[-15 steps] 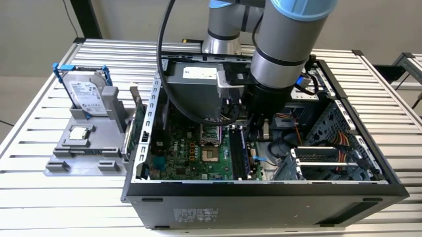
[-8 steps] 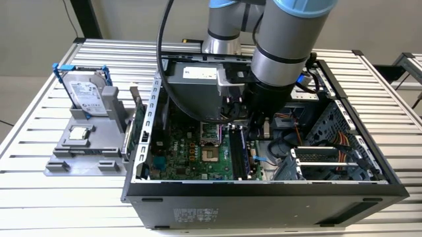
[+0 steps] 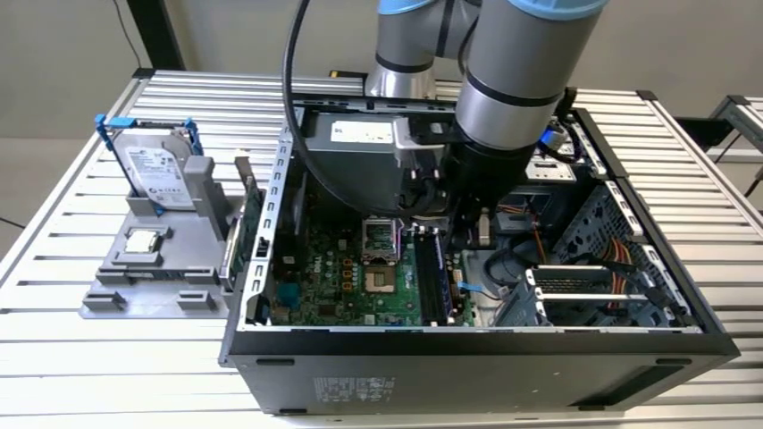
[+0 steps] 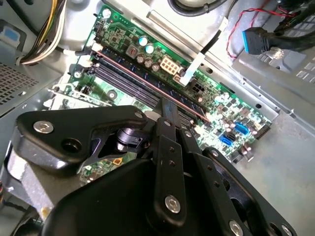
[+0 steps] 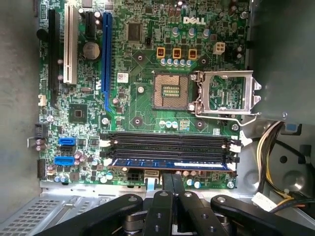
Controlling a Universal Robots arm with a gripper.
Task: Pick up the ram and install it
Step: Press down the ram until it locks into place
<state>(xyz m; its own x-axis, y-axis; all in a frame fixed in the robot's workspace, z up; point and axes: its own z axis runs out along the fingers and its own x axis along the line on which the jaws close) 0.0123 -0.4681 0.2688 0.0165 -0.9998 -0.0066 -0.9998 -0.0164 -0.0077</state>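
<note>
The ram (image 5: 167, 162) lies along the outermost of the black slots on the motherboard (image 5: 133, 98), a long narrow stick with a thin bright top edge. It is also seen as the ram (image 4: 147, 81) and the ram (image 3: 431, 273) in the other views. My gripper (image 5: 173, 179) is down inside the computer case, directly over the stick's middle. Its two black fingers are pressed together, shut, with nothing between them. In the second wrist view the gripper (image 4: 170, 110) has its tips right at the ram's top edge; I cannot tell whether they touch.
The open case (image 3: 477, 357) walls me in on all sides. An open processor socket (image 5: 170, 91) and its raised bracket (image 5: 226, 93) lie beside the slots. Cables (image 5: 266, 147) hang near the slot ends. Outside, a grey fixture (image 3: 131, 286) holds a hard drive (image 3: 155, 170) and a processor chip (image 3: 141, 239).
</note>
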